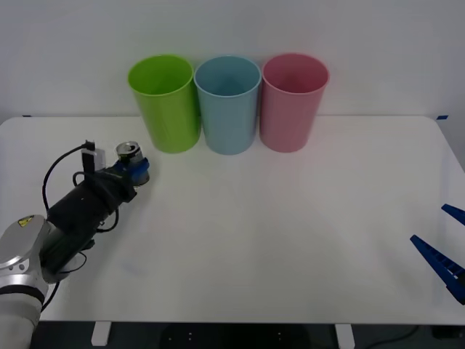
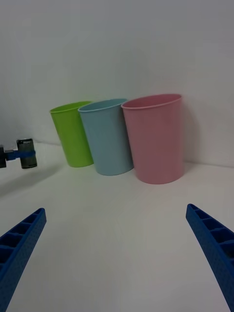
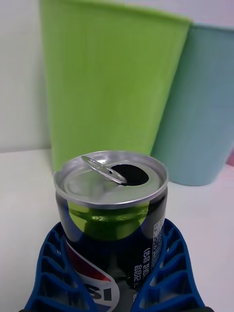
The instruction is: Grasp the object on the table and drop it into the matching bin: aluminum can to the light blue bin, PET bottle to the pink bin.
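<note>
A small dark grey-black aluminium drink can with a silver top and an open pull-tab is held upright above the left side of the large white surface. The left hand has its two blue ribbed fingers curved around the can's lower body, one on each side and touching it, so the hand is closed on the can. The can's base is well clear of the surface.

Just beyond the can, toward the far edge, stands a tall lime green plastic bin. Next in the row is the tall light blue plastic bin, the can's proper destination, and after it the tall pink plastic bin; all three stand close together, rim beside rim.

The right hand waits well above the right edge of the surface, its fingers spread wide apart and holding nothing.

The step in hand appears to be securing and lifting the can. To do it well, the grip should stay firm and the can upright (it is far shorter than the bins), rising high enough to clear the green rim before moving across to the light blue one.
</note>
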Action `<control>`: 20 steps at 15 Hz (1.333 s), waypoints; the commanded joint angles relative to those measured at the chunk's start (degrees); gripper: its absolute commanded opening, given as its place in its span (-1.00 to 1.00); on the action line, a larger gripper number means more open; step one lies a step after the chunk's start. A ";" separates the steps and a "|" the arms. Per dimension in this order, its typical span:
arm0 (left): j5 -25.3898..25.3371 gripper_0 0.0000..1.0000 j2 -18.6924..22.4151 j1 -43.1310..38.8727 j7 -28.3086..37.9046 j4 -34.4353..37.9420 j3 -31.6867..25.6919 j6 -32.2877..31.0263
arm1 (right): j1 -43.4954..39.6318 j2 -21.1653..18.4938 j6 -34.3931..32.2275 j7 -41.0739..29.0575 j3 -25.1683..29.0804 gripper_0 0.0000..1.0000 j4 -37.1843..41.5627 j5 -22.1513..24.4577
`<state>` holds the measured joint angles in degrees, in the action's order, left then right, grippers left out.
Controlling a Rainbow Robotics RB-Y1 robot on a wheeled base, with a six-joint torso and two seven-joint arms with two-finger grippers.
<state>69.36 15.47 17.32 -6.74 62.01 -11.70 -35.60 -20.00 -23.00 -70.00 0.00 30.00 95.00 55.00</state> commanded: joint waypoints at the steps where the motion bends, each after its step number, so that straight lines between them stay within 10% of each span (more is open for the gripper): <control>1: -1.25 -1.00 0.00 -4.75 1.38 8.21 0.54 -0.34 | 0.00 0.00 0.00 0.00 0.00 1.00 0.00 0.00; 13: -7.84 -1.00 0.00 -12.75 7.88 30.62 2.56 1.24 | 0.00 0.00 0.00 0.00 0.00 1.00 0.00 0.00; 20: -9.07 -1.00 0.53 -5.63 12.19 34.14 9.59 15.74 | 0.00 0.00 0.00 0.00 0.00 1.00 0.00 0.00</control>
<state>60.14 16.01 10.54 4.35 96.15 -2.69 -21.09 -20.00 -23.00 -70.00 0.00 30.00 95.00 55.00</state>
